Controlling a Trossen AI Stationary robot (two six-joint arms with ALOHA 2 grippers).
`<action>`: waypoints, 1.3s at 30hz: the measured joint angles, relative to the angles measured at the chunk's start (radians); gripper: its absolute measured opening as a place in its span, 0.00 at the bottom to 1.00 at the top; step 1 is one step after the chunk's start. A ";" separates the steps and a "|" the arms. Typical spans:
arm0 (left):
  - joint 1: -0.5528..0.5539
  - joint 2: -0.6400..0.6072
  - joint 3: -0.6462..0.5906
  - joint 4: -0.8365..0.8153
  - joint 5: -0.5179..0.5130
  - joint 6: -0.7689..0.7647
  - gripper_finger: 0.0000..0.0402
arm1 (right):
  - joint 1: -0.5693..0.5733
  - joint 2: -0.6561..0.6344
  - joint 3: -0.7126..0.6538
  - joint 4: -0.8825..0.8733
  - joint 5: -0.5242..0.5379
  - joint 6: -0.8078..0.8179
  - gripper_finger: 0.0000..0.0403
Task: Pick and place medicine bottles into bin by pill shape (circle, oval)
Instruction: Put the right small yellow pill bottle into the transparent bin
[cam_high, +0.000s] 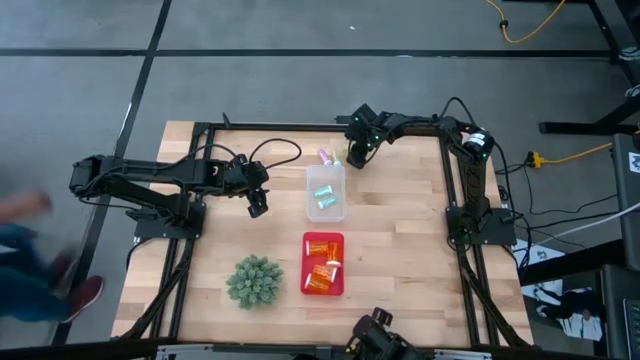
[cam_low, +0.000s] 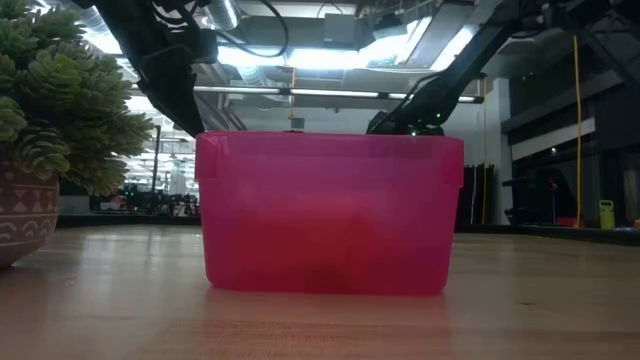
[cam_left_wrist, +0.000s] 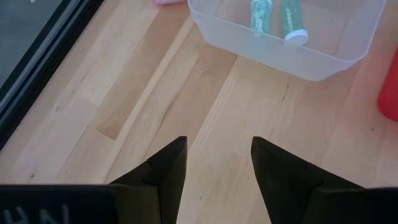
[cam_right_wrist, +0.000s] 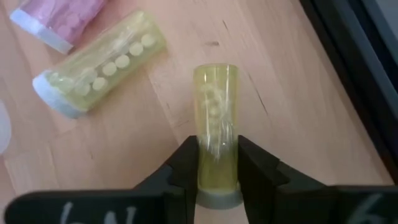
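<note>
My right gripper is at the table's far edge, shut on a yellow vial. A second yellow vial and a pink vial lie on their sides on the wood beside it. The pink vial also shows in the high view. A clear bin holds a teal vial and a green vial. A red bin holds orange bottles. My left gripper is open and empty, left of the clear bin. My right gripper pinches the yellow vial between its two fingers near its grey cap end. The vial runs along the fingers and points away from the wrist. I cannot tell whether it is clear of the table.
A green spiky plant in a pot stands near the front left, beside the red bin. The black frame rail runs close along the right gripper's side. Bare wood lies below my left gripper. A person's legs show off the table's left.
</note>
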 joint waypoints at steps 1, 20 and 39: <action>0.000 0.000 0.000 0.000 0.000 0.000 0.43 | 0.000 -0.004 0.000 -0.003 0.004 0.005 0.22; 0.000 0.000 0.000 0.000 0.000 -0.023 0.43 | 0.088 -0.235 0.001 -0.072 -0.248 0.205 0.24; 0.000 0.000 0.000 0.000 0.000 -0.025 0.43 | 0.388 -0.228 0.000 -0.052 -0.273 0.258 0.33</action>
